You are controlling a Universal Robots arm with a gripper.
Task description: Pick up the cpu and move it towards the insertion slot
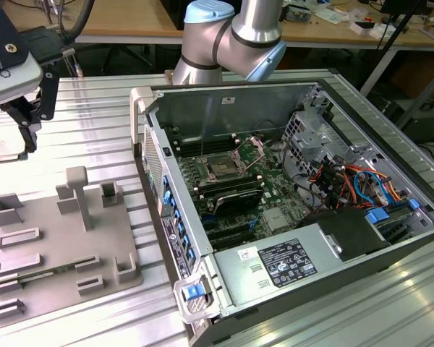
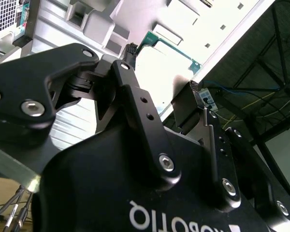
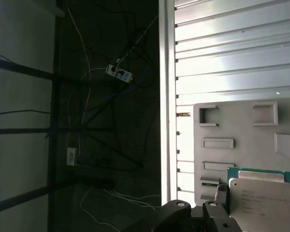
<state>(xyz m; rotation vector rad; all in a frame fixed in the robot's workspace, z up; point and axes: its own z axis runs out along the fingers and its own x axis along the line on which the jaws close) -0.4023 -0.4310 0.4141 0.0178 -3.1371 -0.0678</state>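
The gripper (image 1: 30,123) is hanging over the table (image 1: 101,123), fingers (image 2: 135,96) pinching the chip (image 3: 263,195). The socket (image 1: 223,169) is lying well apart.

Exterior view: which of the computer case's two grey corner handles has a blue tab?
The near handle, lower in the picture, holds the blue tab; the far handle is plain grey.

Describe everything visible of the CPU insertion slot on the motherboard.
The insertion slot is a square socket with a dark centre inside a shiny metal frame. Its hinged metal bracket stands swung up, open, on the exterior view's right side. It lies flat on the green motherboard inside the open computer case, with black RAM slots alongside. Nothing appears to sit in it.
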